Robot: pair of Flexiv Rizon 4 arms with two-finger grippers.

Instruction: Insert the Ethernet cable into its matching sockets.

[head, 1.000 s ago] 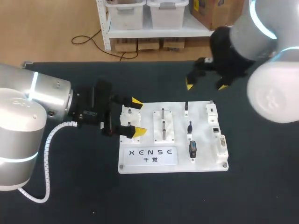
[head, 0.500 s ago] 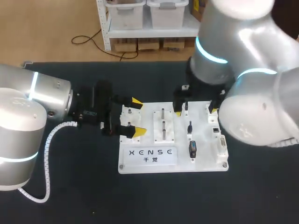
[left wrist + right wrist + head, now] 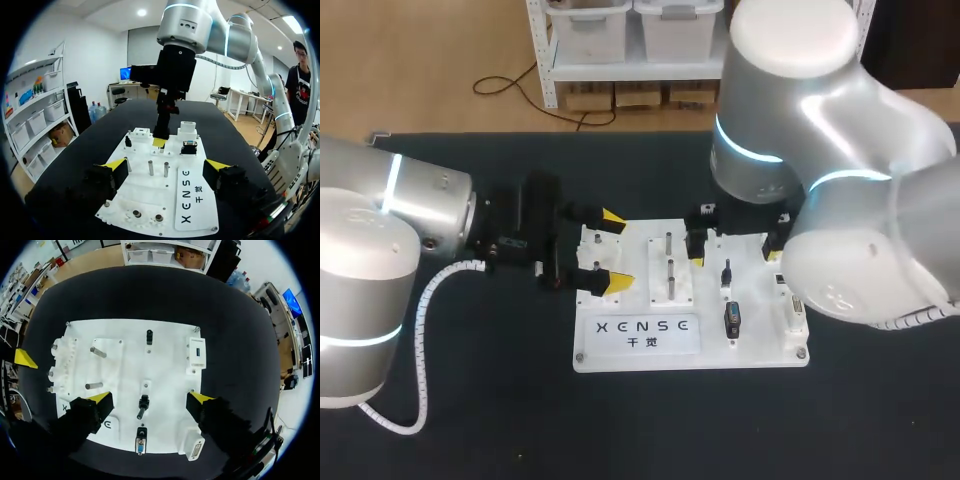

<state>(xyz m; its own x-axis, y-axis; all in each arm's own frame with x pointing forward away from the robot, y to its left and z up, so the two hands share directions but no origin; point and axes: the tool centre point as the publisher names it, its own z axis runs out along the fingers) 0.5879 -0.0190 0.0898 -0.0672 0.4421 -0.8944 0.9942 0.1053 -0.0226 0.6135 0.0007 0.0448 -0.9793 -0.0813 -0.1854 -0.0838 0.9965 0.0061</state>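
Over the white board (image 3: 620, 352) on the desk (image 3: 470, 400), my right gripper (image 3: 150, 398) has just dropped in, fingers wide and empty, straddling what I take for the Ethernet cable (image 3: 143, 405), so a grasp looks next, while my left gripper (image 3: 613, 250) waits, fingers spread, at the board's edge.

Board (image 3: 760, 348) white, grey lettering; table (image 3: 470, 420) black; left arm (image 3: 420, 200) and right arm (image 3: 840, 110) silver, blue-lit rings; fingertips (image 3: 613, 216) yellow

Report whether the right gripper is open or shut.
Open: the right gripper has its tips wide apart above the board, holding nothing.
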